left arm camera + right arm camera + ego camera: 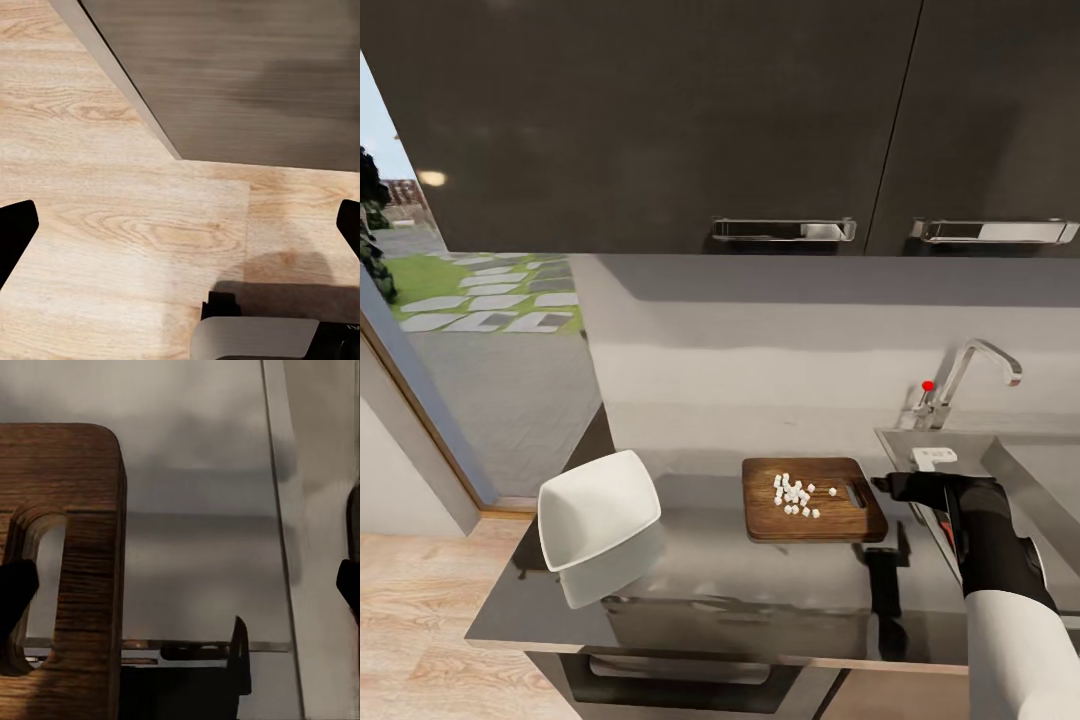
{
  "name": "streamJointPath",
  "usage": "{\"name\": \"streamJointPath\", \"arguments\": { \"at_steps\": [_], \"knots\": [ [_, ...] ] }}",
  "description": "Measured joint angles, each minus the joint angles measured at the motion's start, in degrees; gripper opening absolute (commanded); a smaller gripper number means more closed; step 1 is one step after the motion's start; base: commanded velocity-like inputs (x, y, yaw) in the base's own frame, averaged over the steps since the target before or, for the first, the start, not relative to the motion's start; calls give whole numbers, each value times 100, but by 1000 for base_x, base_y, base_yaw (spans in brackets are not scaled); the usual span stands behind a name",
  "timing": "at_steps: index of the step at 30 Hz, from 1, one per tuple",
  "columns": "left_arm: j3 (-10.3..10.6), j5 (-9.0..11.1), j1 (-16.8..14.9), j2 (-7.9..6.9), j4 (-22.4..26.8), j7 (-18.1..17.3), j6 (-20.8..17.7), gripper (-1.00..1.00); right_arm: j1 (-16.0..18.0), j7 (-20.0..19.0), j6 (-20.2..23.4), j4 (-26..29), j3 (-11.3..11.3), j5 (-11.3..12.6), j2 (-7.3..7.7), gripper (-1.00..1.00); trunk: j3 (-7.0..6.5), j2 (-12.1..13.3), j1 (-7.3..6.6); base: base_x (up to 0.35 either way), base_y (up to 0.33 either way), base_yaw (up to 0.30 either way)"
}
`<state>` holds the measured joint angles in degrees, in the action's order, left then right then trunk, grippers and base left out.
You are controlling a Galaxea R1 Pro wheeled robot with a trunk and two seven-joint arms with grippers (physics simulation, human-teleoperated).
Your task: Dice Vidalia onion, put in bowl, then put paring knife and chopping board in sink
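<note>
The brown chopping board (pixel 812 500) lies on the grey countertop (pixel 760 575), with a small heap of white diced onion (pixel 795 495) on it. A white square bowl (pixel 598 515) stands tilted to the board's left. My right gripper (pixel 893 486) hovers at the board's right end by the slot handle hole, open with nothing between its fingers. In the right wrist view the gripper (pixel 180 592) spans the board's (pixel 64 555) handle end and bare countertop. The sink (pixel 960 445) lies at right. A red sliver (pixel 944 528) shows beside my right forearm; whether it is the paring knife I cannot tell. My left gripper (pixel 180 225) hangs open over the wooden floor.
The chrome tap (pixel 972 372) with its red-tipped lever rises behind the sink, and a small white object (pixel 933 457) sits on the sink's ledge. Dark wall cabinets (pixel 660 120) hang overhead. A glass door (pixel 480 330) is at left.
</note>
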<state>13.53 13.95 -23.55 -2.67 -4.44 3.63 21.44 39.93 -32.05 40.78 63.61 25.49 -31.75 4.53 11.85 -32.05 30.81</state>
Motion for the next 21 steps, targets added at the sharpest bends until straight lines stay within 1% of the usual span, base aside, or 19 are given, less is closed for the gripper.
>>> {"name": "streamJointPath", "arguments": {
  "at_steps": [3, 6, 21],
  "knots": [
    [3, 0, 0, 0, 0, 0, 0, 100, 0, 193, 0, -2, 0, 0, -1, 100, 0, 0, 0, 0, 0, 0],
    [2, 0, 0, 0, 0, 0, 0, 100, 0, 244, 5, -3, 0, 0, -2, 100, 0, 0, 0, 0, 0, 0],
    [-1, 0, 0, 0, 0, 0, -5, 100, 0, 206, -95, -134, -19, 9, -7, 100, 0, 0, 0, 0, 0, 0]
  ]
}}
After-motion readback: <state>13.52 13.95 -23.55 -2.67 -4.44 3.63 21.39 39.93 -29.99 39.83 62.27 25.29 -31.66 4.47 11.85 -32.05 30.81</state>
